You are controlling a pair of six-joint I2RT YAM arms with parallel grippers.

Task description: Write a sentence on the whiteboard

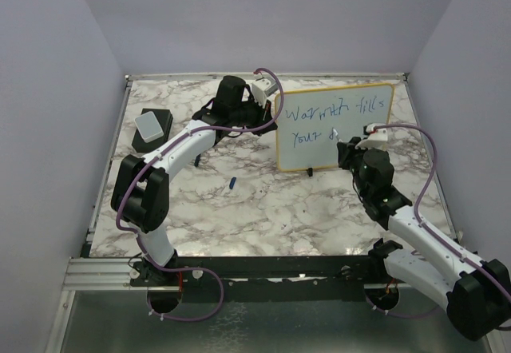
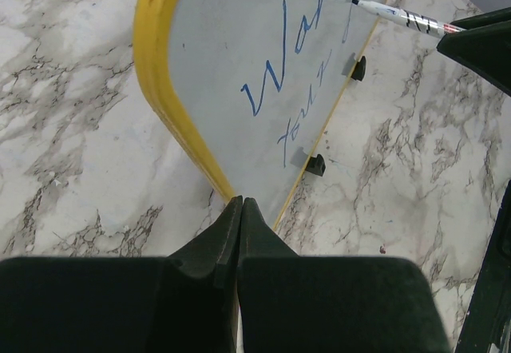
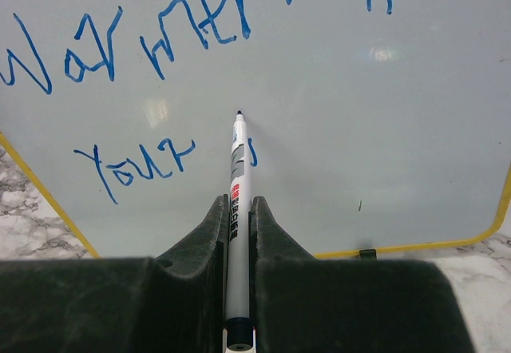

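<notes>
The whiteboard (image 1: 303, 157) stands upright at the back of the table on two black feet (image 2: 316, 164). On it the sentence (image 1: 335, 112) reads "Warmth fills" with "Your" and one short stroke below (image 3: 160, 49). My right gripper (image 3: 237, 201) is shut on a white marker (image 3: 239, 169), whose blue tip touches the board just right of "Your". My left gripper (image 2: 240, 201) is shut, held up beside the left edge of the yellow frame (image 2: 160, 73). The marker (image 2: 399, 17) also shows in the left wrist view.
A grey-topped black eraser block (image 1: 152, 125) lies at the back left. A small blue cap (image 1: 231, 182) lies on the marble table (image 1: 263, 217) in front of the board. Walls close in the table on three sides.
</notes>
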